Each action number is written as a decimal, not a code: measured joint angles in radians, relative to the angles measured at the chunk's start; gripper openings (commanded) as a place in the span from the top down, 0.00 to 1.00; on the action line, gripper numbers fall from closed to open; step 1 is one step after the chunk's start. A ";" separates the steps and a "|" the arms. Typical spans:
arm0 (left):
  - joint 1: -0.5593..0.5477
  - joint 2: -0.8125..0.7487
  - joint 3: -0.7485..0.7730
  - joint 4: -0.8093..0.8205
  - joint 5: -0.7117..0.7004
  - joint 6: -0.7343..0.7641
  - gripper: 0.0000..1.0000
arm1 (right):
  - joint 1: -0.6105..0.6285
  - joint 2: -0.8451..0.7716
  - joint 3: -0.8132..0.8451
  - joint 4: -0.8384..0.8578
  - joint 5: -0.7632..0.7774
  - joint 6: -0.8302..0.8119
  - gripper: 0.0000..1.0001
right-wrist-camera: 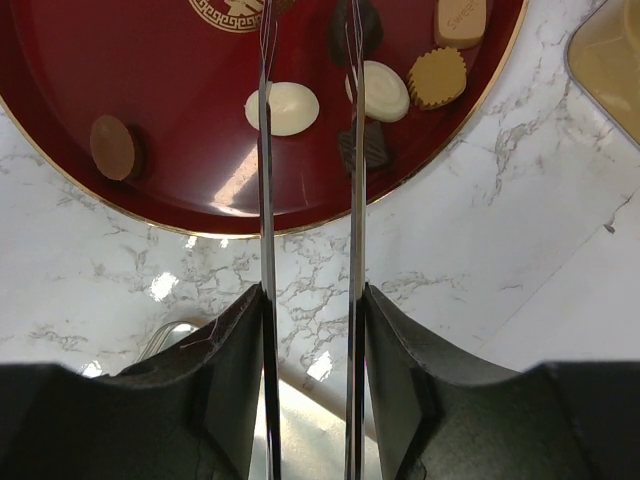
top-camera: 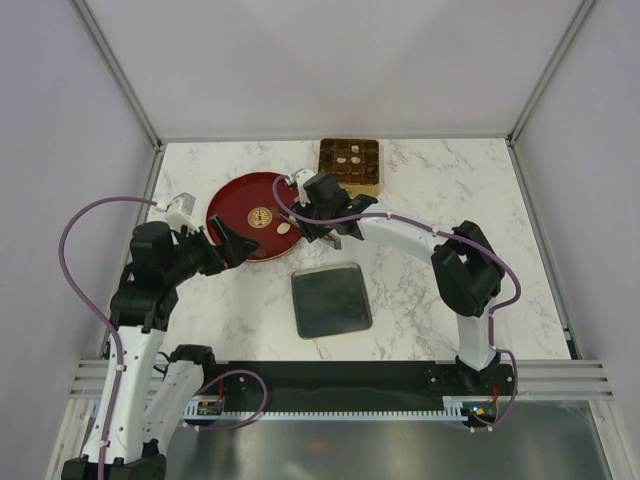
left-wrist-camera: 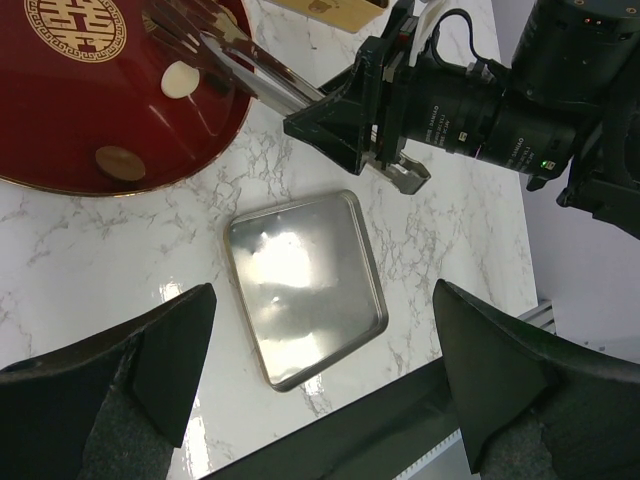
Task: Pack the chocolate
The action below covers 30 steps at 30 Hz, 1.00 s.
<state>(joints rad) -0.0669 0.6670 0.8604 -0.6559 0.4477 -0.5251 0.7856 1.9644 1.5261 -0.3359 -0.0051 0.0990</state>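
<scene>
The chocolate lies as loose pieces in the red dish (top-camera: 232,200): a cream oval (right-wrist-camera: 290,108), a cream round (right-wrist-camera: 385,90), a fluted light-brown piece (right-wrist-camera: 437,78), a brown disc (right-wrist-camera: 113,147) and a dark square (right-wrist-camera: 368,147). More pieces sit in the gridded gold tin (top-camera: 349,165). My right gripper (right-wrist-camera: 312,300) is shut on metal tongs (right-wrist-camera: 265,200), whose two blades stand apart and reach over the dish past the top edge of the right wrist view. My left gripper (left-wrist-camera: 325,370) hangs open and empty above the table, beside the dish's near-left rim.
A square silver lid (top-camera: 331,300) lies flat on the marble in front of the dish, below my left gripper in the left wrist view (left-wrist-camera: 303,285). The gold tin stands just right of the dish at the back. White walls enclose the table.
</scene>
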 measured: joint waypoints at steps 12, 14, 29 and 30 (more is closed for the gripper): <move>0.000 0.009 0.000 0.000 0.000 0.000 0.02 | 0.004 0.027 0.043 0.004 0.056 -0.025 0.51; 0.000 0.008 0.000 0.000 0.000 0.000 0.02 | 0.004 0.038 0.047 0.003 0.060 -0.025 0.50; 0.000 0.007 0.000 0.000 0.000 0.000 0.02 | 0.004 0.081 0.060 -0.024 0.100 -0.037 0.51; 0.000 0.007 0.000 0.000 0.000 0.000 0.02 | 0.004 0.081 0.063 -0.025 0.101 -0.040 0.51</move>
<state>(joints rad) -0.0669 0.6739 0.8604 -0.6559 0.4477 -0.5255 0.7898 2.0457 1.5887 -0.3607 0.0959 0.0593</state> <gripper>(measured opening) 0.976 0.497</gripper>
